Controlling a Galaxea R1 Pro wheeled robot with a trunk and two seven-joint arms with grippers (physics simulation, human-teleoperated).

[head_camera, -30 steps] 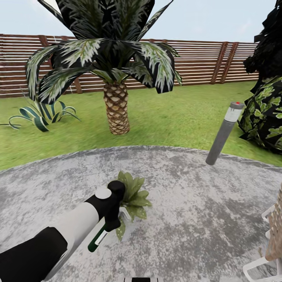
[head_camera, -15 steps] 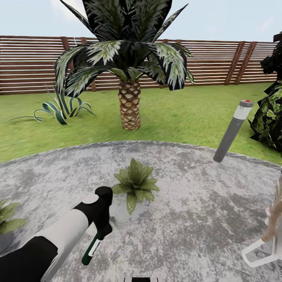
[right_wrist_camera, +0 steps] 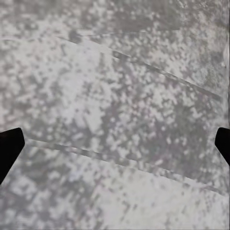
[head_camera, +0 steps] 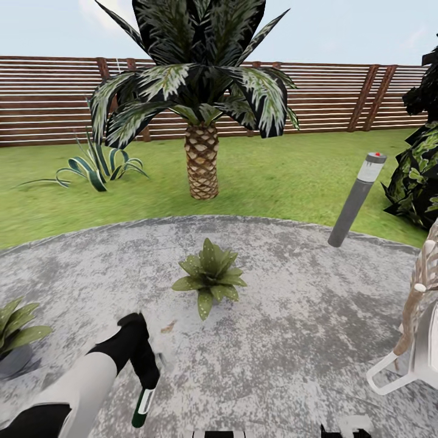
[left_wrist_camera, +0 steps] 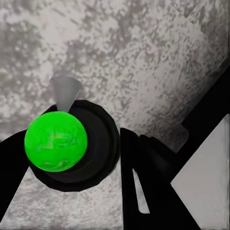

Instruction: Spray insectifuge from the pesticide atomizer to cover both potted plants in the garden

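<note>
Green atomizer [head_camera: 143, 406] in left gripper [head_camera: 146, 380]; wrist shows nozzle cone [left_wrist_camera: 64, 91].

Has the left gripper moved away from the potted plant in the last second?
Yes. The left gripper with the atomizer has pulled back from the middle potted plant, toward the robot.

Open patio [head_camera: 292, 340] paving is lying bare across the centre and lower right of the head frame. A potted plant [head_camera: 210, 277] is standing mid-frame as a low obstacle; a second one [head_camera: 15, 328] is sitting at the left edge. The left claw [head_camera: 146, 380], gripping the atomizer [head_camera: 142, 409], is hanging at lower left. A leaning post [head_camera: 356, 201] and a chair [head_camera: 413, 340] are crowding the right side.
</note>
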